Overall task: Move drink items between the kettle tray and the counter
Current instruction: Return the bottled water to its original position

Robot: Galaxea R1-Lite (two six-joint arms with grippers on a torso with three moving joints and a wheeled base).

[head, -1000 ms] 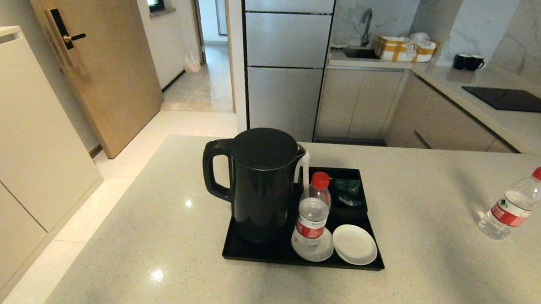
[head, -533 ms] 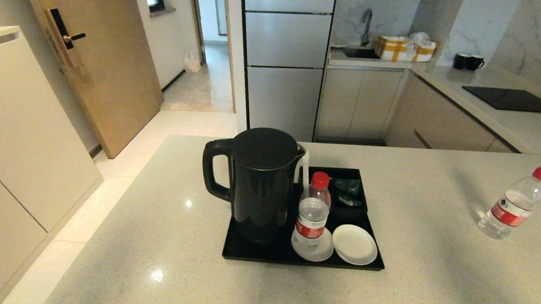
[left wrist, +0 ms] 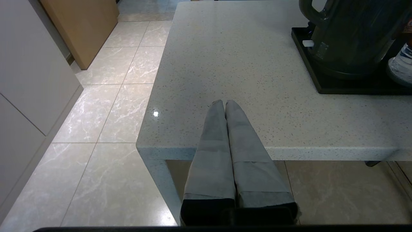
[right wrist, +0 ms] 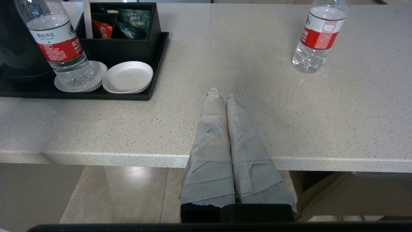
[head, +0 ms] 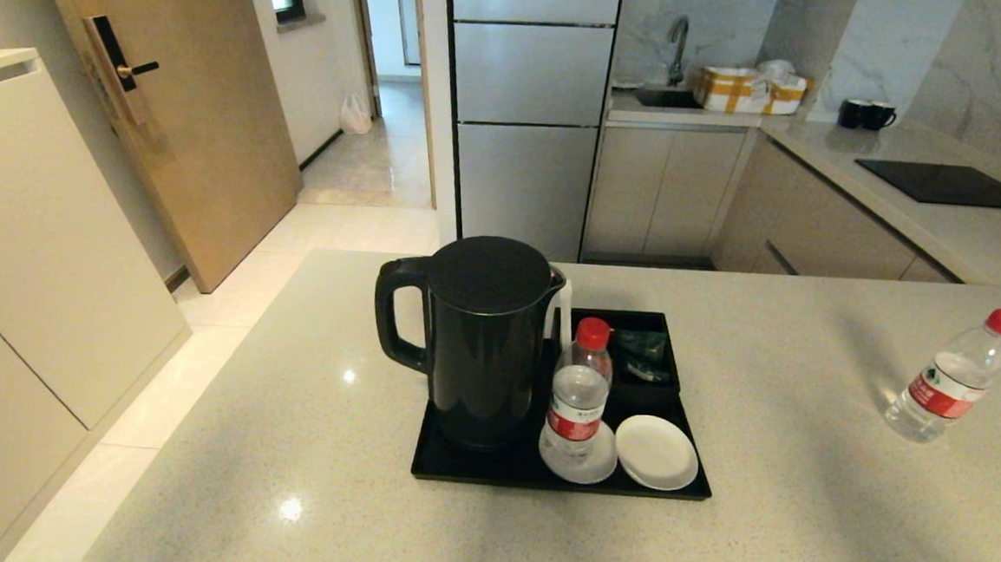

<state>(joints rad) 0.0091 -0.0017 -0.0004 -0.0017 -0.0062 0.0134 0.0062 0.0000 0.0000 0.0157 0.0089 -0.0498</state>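
Looking down from the head camera, we are seeing the desk with the kettle tray sitting near its middle. On the tray's left part the kettle is standing upright with its lid on, its loop handle turned toward our left. Just beside the kettle, a water bottle is standing upright on a white saucer, and a second saucer is lying bare next to it, touching or nearly touching the first. Behind the saucers the sachet compartment is holding a few small packets — green and red ones in the right wrist view. A second water bottle is standing on the bare desk, well apart from the tray, far over on our right.

Neither arm is showing in the head view. We are holding our left gripper low at the near edge of the desk, to the left of the tray, its fingers pressed together and gripping nothing. Our right gripper is sitting at the same near edge, between the tray and the far bottle — its fingers are likewise closed and empty.
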